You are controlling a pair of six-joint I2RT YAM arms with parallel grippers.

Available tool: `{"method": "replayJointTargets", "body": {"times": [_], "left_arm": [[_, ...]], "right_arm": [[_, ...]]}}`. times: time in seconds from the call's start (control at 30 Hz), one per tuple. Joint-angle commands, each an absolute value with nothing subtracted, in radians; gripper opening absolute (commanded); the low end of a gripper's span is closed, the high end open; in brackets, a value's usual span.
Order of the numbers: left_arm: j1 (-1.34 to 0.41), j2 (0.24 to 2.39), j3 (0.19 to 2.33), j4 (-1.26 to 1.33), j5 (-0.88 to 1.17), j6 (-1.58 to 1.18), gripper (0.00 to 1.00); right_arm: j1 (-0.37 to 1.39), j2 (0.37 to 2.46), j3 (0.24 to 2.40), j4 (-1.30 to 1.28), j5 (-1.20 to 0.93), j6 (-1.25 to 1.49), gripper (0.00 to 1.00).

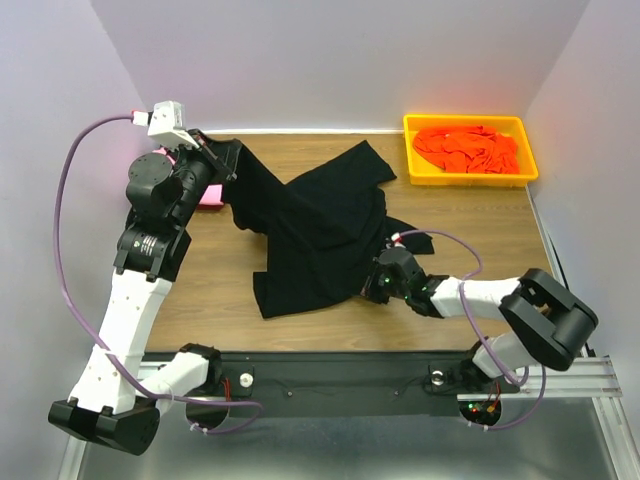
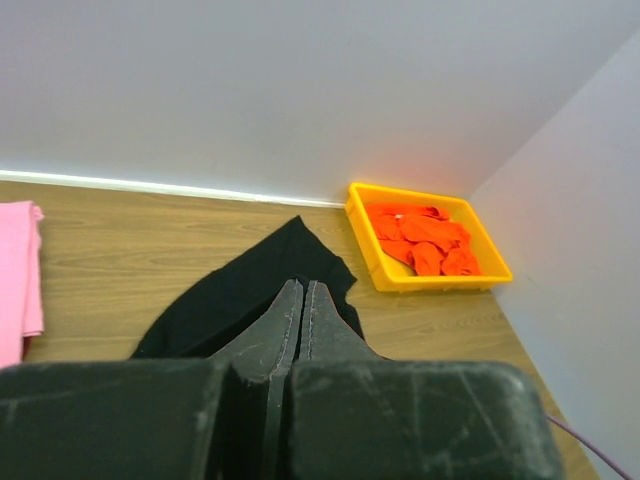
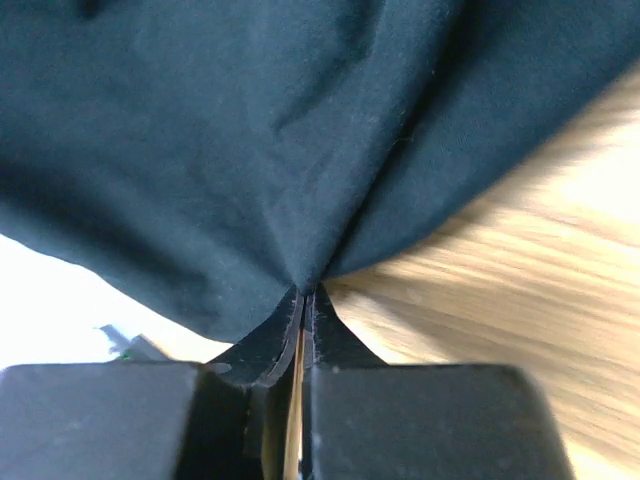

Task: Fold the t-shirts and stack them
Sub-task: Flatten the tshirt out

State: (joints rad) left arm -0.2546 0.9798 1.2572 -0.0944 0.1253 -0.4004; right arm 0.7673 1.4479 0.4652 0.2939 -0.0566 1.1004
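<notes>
Near edge: both arm bases bolted on a dark rail. Just past it, right pincer (image 1: 378,285) (image 3: 303,292) low over the desk (image 1: 480,230) (image 2: 100,240) (image 3: 520,280), arm reaching in from the right. Pressed together, pinching the near right edge of the black shirt (image 1: 315,235) (image 2: 240,295) (image 3: 250,130); in the right wrist view, cloth puckered into a point right at the tips, folds fanning up and away, bare wood to the right.

Mid desk: black shirt spread crumpled, not folded. Near hem toward the rail, one sleeve toward the far side, another flap out to the right just beyond the right pincer. Left part pulled up toward the far left corner.

Far left: left pincer (image 1: 215,160) (image 2: 303,285) raised above the desk, tips tight together with no gap, gripping the shirt's left corner. In the left wrist view, black cloth widening out below the tips. Contact point itself hidden by the fingers there.

Under and beside the left arm: pink shirt (image 1: 212,195) (image 2: 15,270) flat on the desk, mostly covered by the arm from above, touching or just beside the black cloth, cannot tell which.

Far right corner: yellow tray (image 1: 470,120) (image 2: 435,283) against the back wall, orange shirts (image 1: 465,148) (image 2: 420,240) heaped inside, only a small gap from the black shirt.
</notes>
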Motion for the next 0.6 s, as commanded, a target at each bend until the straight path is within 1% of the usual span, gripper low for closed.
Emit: {"method": "replayJointTargets", "body": {"times": [0.0,0.07,0.1,0.13,0.17,0.2,0.23,0.27,0.3,0.33,0.37,0.43,0.47,0.57], "left_arm": [[-0.259,0.965,1.298,-0.058,0.035,-0.319,0.00],[-0.259,0.963,1.315,-0.086,-0.056,-0.278,0.00],[-0.259,0.962,1.318,-0.098,-0.078,-0.264,0.00],[-0.258,0.954,1.322,-0.112,-0.099,-0.232,0.00],[-0.259,0.948,1.322,-0.117,-0.100,-0.216,0.00],[-0.259,0.943,1.321,-0.121,-0.094,-0.206,0.00],[-0.258,0.931,1.310,-0.123,-0.081,-0.192,0.00],[-0.259,0.924,1.302,-0.126,-0.054,-0.184,0.00],[-0.259,0.916,1.290,-0.126,-0.035,-0.187,0.00],[-0.261,0.899,1.261,-0.126,-0.016,-0.193,0.00],[-0.261,0.890,1.243,-0.126,0.030,-0.218,0.00],[-0.259,0.864,1.183,-0.126,0.060,-0.241,0.00],[-0.261,0.853,1.164,-0.129,0.083,-0.253,0.00],[-0.261,0.819,1.106,-0.147,0.118,-0.290,0.00]], "right_arm": [[0.750,1.315,0.563,0.058,0.101,1.019,0.01],[0.700,1.240,0.610,-0.100,0.206,0.970,0.01],[0.672,1.192,0.668,-0.262,0.244,0.909,0.01],[0.642,1.116,0.710,-0.343,0.280,0.869,0.01],[0.612,1.080,0.751,-0.415,0.346,0.821,0.01],[0.551,1.059,0.855,-0.539,0.371,0.699,0.01],[0.526,1.049,0.914,-0.601,0.400,0.639,0.01],[0.503,1.061,0.973,-0.658,0.455,0.512,0.01],[0.503,1.083,1.045,-0.754,0.478,0.450,0.01],[0.503,1.121,1.166,-0.800,0.492,0.396,0.01],[0.503,1.193,1.233,-0.842,0.498,0.311,0.01],[0.503,1.274,1.378,-0.926,0.497,0.258,0.01],[0.505,1.346,1.417,-0.939,0.467,0.238,0.01],[0.503,1.454,1.558,-0.933,0.375,0.195,0.01]]}}
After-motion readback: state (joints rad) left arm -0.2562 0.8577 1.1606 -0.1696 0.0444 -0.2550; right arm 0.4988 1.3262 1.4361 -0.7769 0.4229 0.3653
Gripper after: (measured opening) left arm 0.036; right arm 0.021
